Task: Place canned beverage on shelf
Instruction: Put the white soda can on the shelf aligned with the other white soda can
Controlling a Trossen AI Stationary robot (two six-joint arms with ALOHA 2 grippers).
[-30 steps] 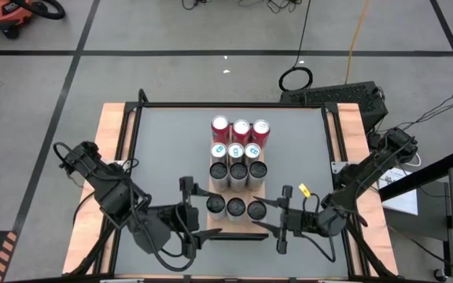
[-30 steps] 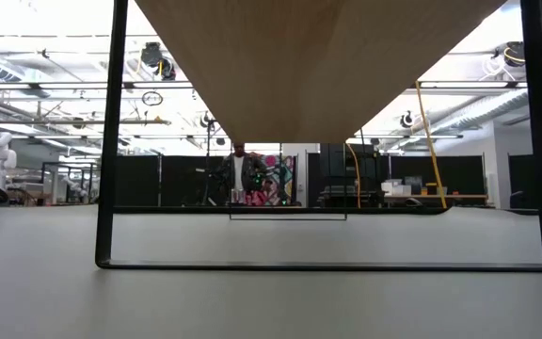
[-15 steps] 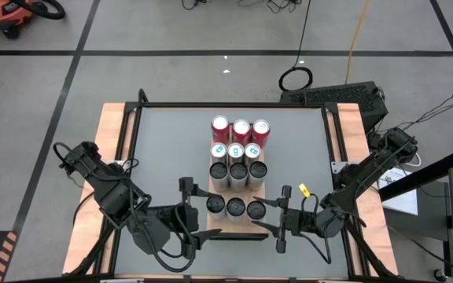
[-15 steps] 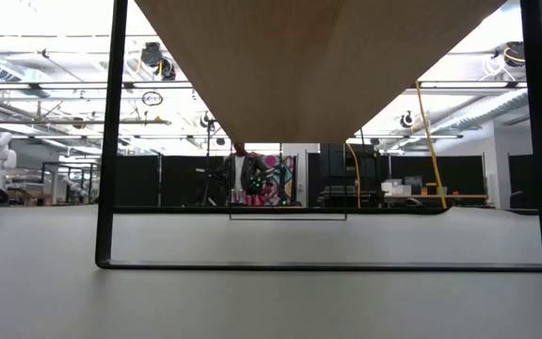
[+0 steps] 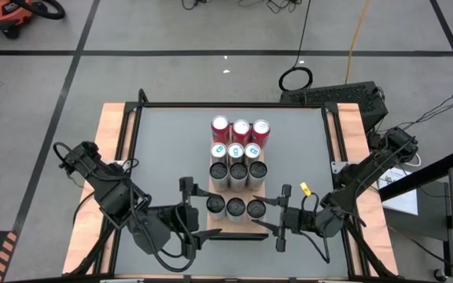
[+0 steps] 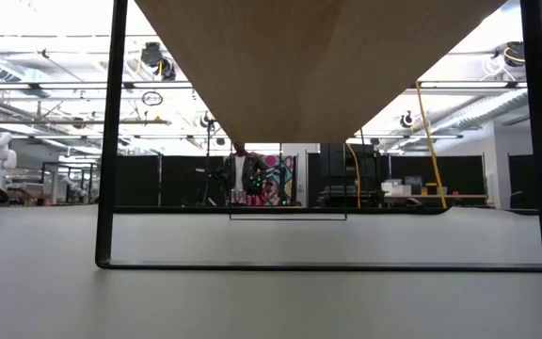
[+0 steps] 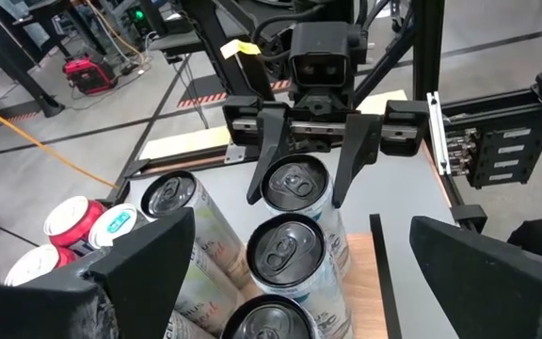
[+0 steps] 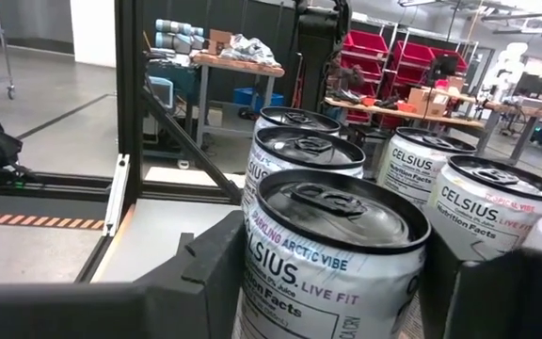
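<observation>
1 can [image 5: 256, 208] on the shelf [image 5: 234, 228] clamped by right jaws; left jaws wide open.

Twelve upright beverage cans [image 5: 236, 169] stand in four rows of three on my shelf [image 5: 267, 228], a light wood-grain board with a dark rim raised above the near middle of the table. The farthest row has red tops [image 5: 240, 126]; the nearest, dark-topped can [image 8: 332, 259] reads "CELSIUS Arctic Vibe."

Grey table [image 5: 163, 149], shelf [image 5: 238, 226], cans [image 5: 236, 173]
</observation>
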